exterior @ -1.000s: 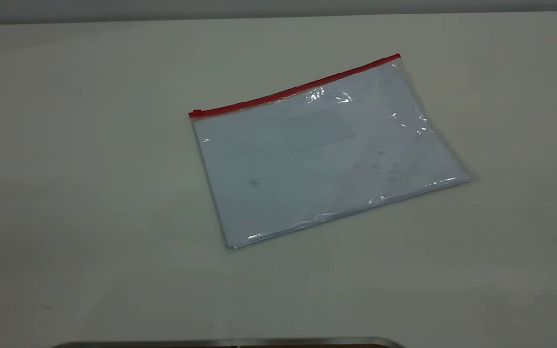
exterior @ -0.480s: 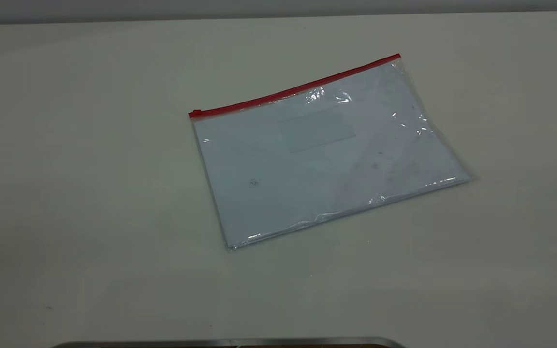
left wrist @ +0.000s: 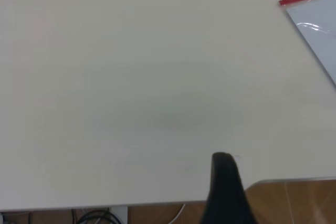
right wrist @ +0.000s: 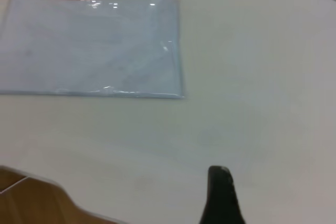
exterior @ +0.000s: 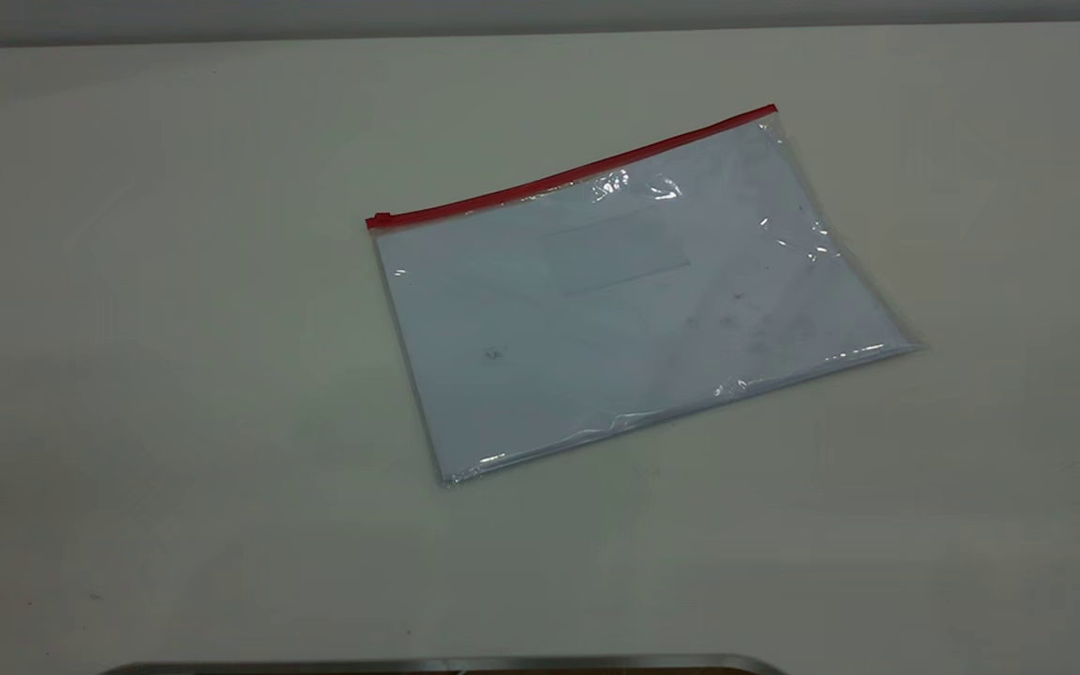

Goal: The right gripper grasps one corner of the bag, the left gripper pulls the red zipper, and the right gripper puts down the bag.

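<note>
a: bag [exterior: 634, 300] is seen lying flat on the table [exterior: 174, 375], near the middle of the exterior view and turned at a slant. white sheets are shown through its clear plastic, and a faint rectangular patch is made out on its upper face.

b: and the red zipper [exterior: 570, 172]?

a: it is run along the long edge farthest from the exterior camera, with its small slider tab [exterior: 381, 220] set at the end toward the left arm's side. the strip is seen closed along the whole edge.

b: where is the left end effector [left wrist: 226, 182] placed?

a: only one dark fingertip is caught in the left wrist view, held above bare table near the table's edge. the zipper's slider corner is seen far off in that view, well apart from the finger. whether this end effector is open or closed cannot be told, since just that one finger is shown.

b: and the right end effector [right wrist: 221, 192]?

a: again a single dark fingertip is shown, in the right wrist view, over bare table and well apart from the bag's nearest corner. its state cannot be told either. nothing is gripped by it; the bag is untouched.

b: are the arms seen from outside?

a: neither arm is caught in the exterior view. only a strip of metal edging [exterior: 446, 664] is seen at that view's lower border, beyond the table's near edge.
</note>
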